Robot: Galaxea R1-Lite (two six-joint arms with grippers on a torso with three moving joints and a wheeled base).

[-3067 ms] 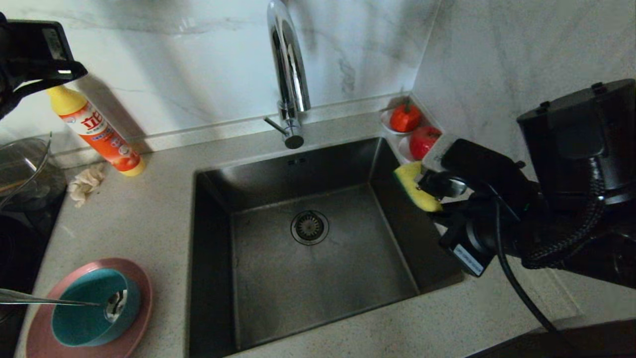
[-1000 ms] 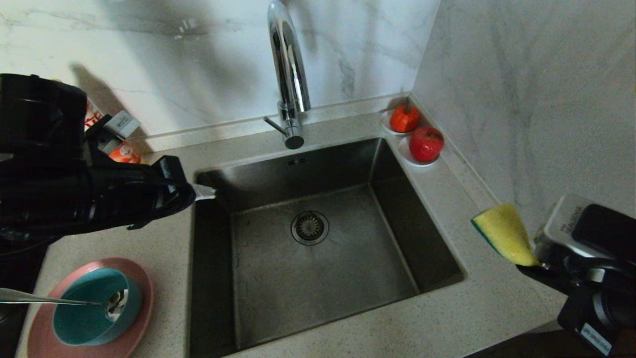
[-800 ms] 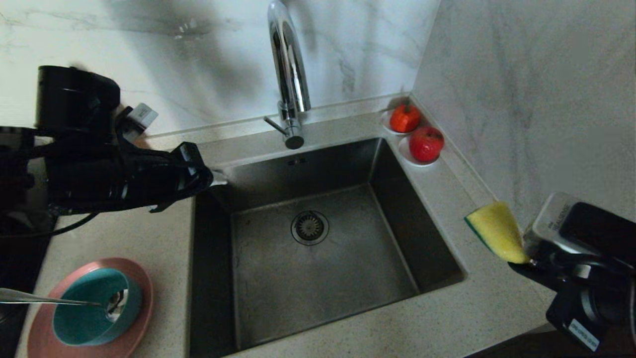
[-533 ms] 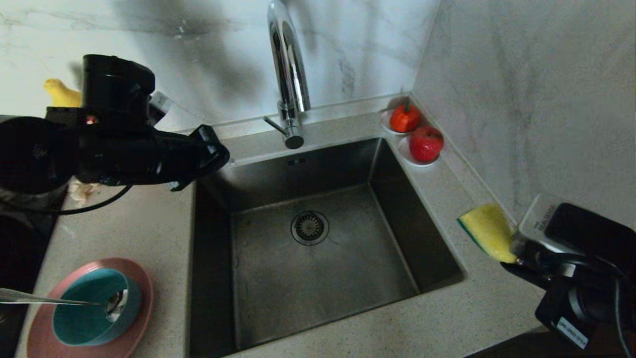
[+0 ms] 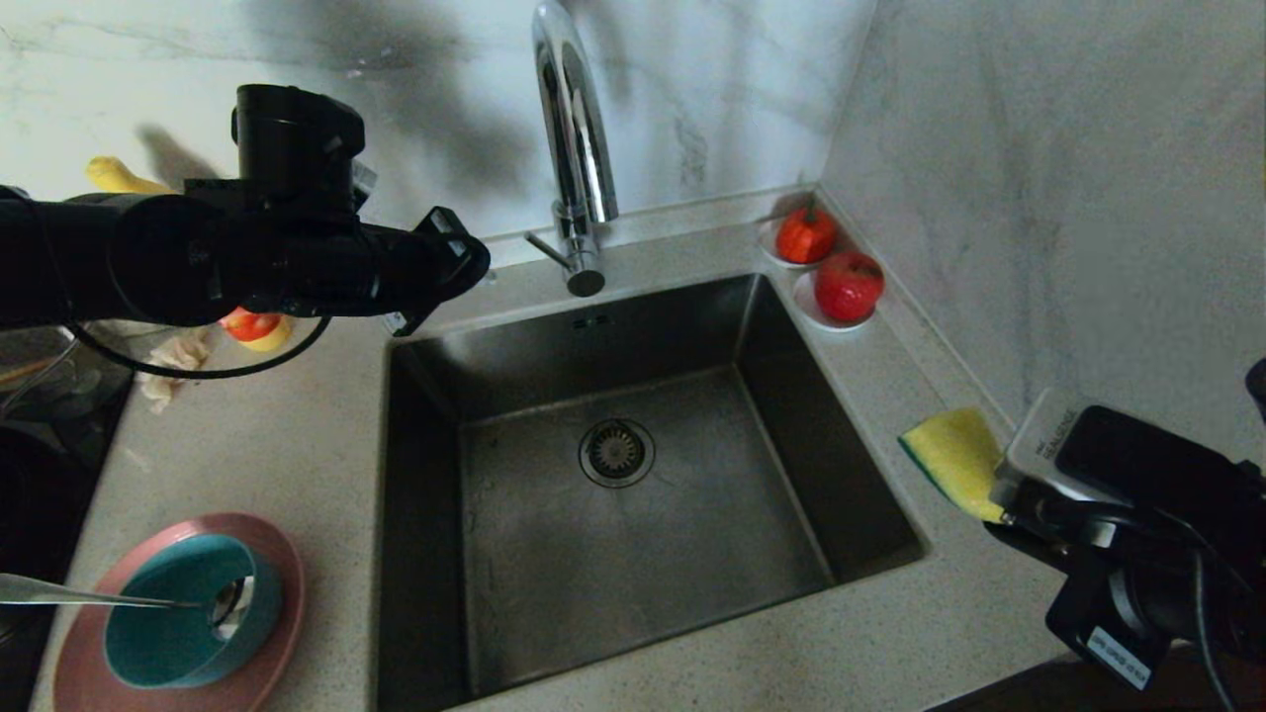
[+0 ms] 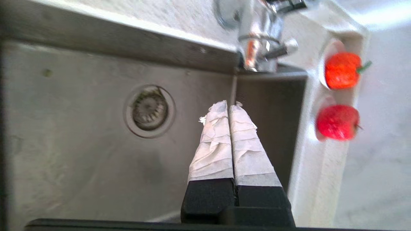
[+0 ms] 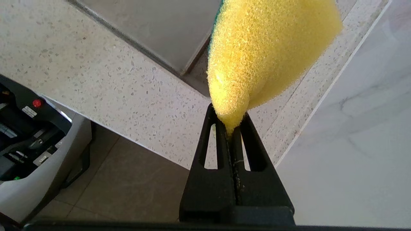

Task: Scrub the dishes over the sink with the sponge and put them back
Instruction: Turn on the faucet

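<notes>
Left gripper (image 6: 229,107) has swung up-right toward the tap (image 5: 574,148) — fingers pressed together, empty; right gripper (image 7: 229,128) pinches the sponge (image 5: 951,460) at lower right.

I see the sink (image 5: 633,475) in the middle of the counter (image 5: 297,445), the tap (image 5: 574,148) behind its back edge. To my left, near the front, the bowl (image 5: 178,613) sits on the plate (image 5: 257,672), and the spoon (image 5: 99,596) rests in the bowl. The two saucers with fruit (image 5: 831,267) sit in the back right corner. The rag (image 5: 173,361) lies at back left. My left gripper (image 5: 475,269) hangs above the sink's back left corner; my right gripper (image 5: 1004,509) carries the sponge (image 5: 954,460) over the counter right of the sink.
</notes>
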